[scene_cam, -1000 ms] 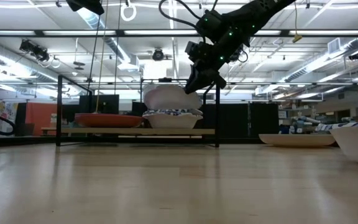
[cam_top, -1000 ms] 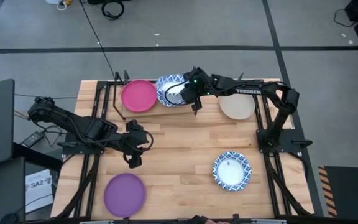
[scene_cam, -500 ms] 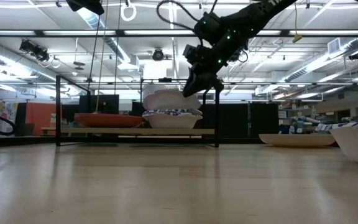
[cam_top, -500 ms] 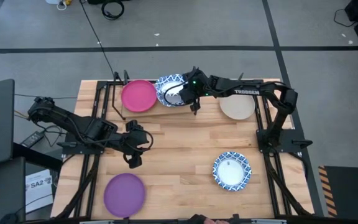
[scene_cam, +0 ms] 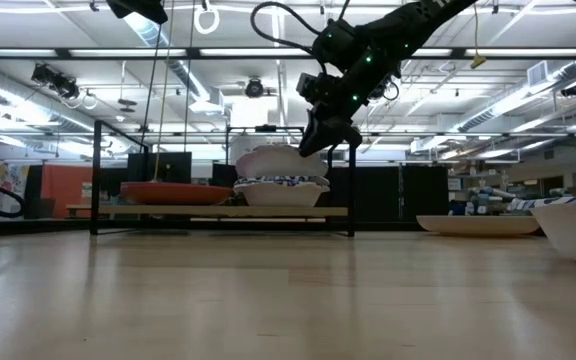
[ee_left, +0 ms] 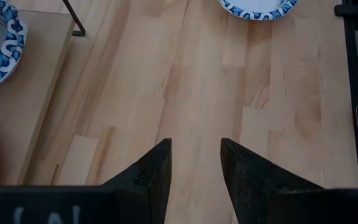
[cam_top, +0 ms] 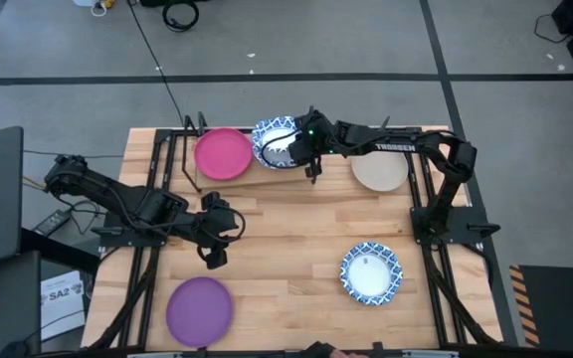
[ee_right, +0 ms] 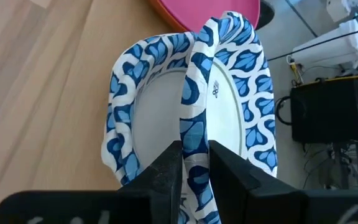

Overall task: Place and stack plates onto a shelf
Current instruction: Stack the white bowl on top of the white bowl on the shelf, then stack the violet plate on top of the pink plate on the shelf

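Observation:
On the shelf (cam_top: 257,175) at the table's far side lie a pink plate (cam_top: 223,153) and a blue-and-white plate (ee_right: 138,118). A second blue-and-white plate (ee_right: 232,93) stands tilted over that one, with my right gripper (ee_right: 194,163) shut on its rim; the low view shows it as a white dome (scene_cam: 276,160) above the lower plate (scene_cam: 280,190). My left gripper (ee_left: 194,162) hangs open over bare tabletop near the left middle (cam_top: 212,254), touching nothing. My right gripper pinches the tilted plate's rim (ee_right: 194,134) between its two fingers, on the side toward the table's right edge. The fingers come slanting down from the right. The plate's held side is raised; its opposite edge (scene_cam: 240,170) lies down against the lower plate.
A beige plate (cam_top: 378,169) lies on the table right of the shelf. Another blue-and-white plate (cam_top: 371,272) lies at the near right, a purple plate (cam_top: 199,310) at the near left. Black shelf posts (scene_cam: 351,185) stand at the shelf's corners.
The tilted plate has sunk a little flatter onto the plate beneath it, its raised side coming down while its far edge stays put. My right gripper keeps its hold.

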